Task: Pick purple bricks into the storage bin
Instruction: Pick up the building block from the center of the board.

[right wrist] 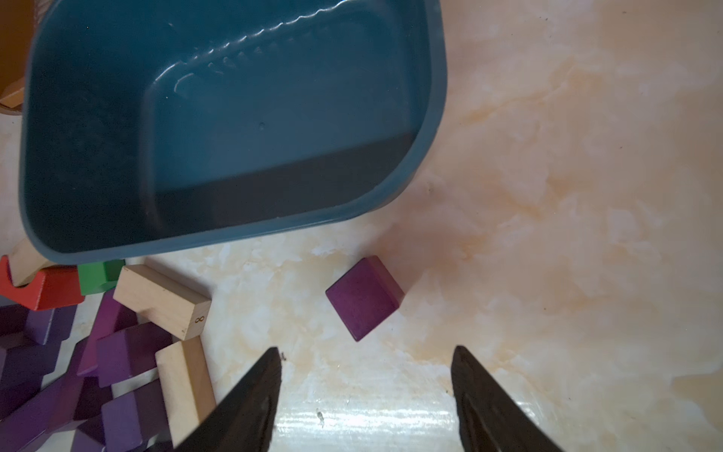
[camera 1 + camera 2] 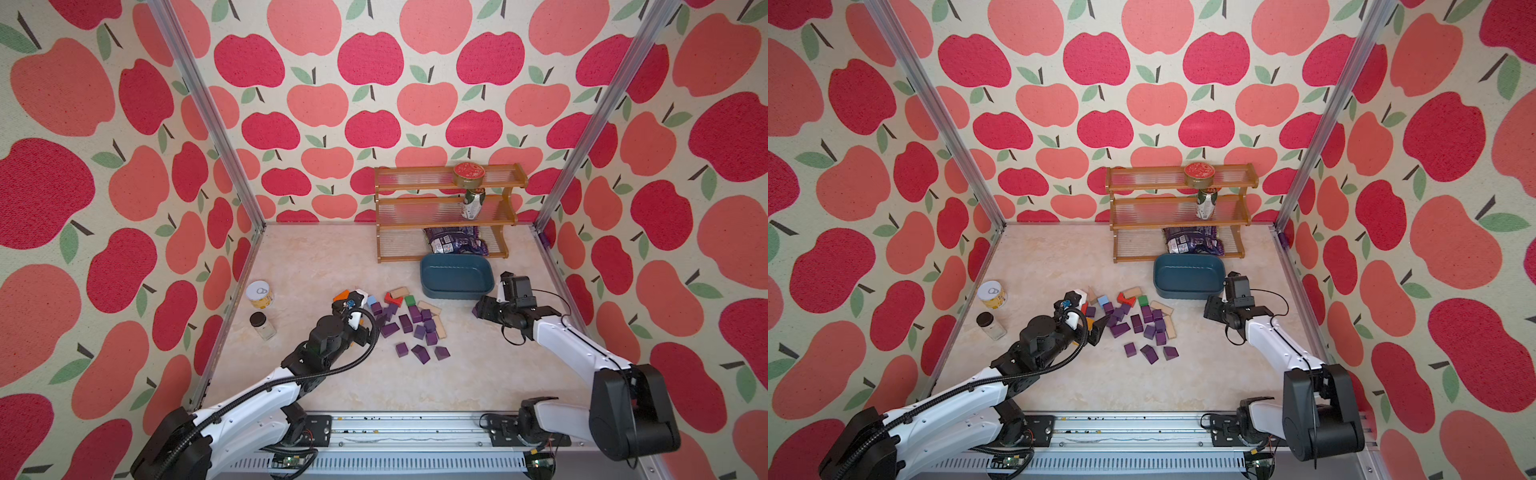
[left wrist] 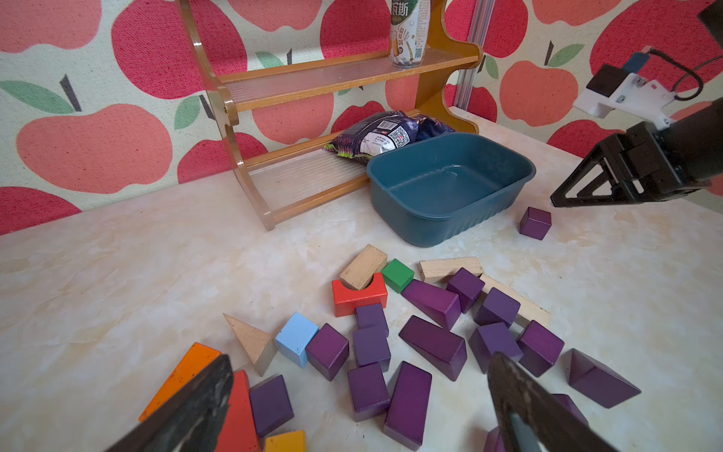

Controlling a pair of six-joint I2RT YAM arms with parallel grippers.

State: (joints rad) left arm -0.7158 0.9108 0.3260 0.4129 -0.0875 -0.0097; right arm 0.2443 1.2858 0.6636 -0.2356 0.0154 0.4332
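Note:
Several purple bricks (image 2: 405, 323) lie scattered mid-table among other coloured blocks. My left gripper (image 3: 360, 358) hovers open well above the table, its fingers astride no bricks and touching none; a top view shows it (image 2: 1102, 326) at the pile's left edge. The teal storage bin (image 2: 457, 293) stands empty in front of the shelf. One purple cube (image 1: 364, 297) lies alone on the table beside the bin (image 1: 234, 235). My right gripper (image 1: 366, 349) is open just short of that cube, with nothing between its fingers.
A wooden shelf rack (image 2: 446, 212) at the back holds a red-lidded tin (image 2: 468, 174), a bottle (image 2: 473, 203) and a snack bag (image 2: 455, 241). A can (image 2: 259, 294) and a jar (image 2: 262, 326) stand at the left. Red (image 3: 358, 297), green (image 3: 397, 276) and tan blocks mix with the purple ones.

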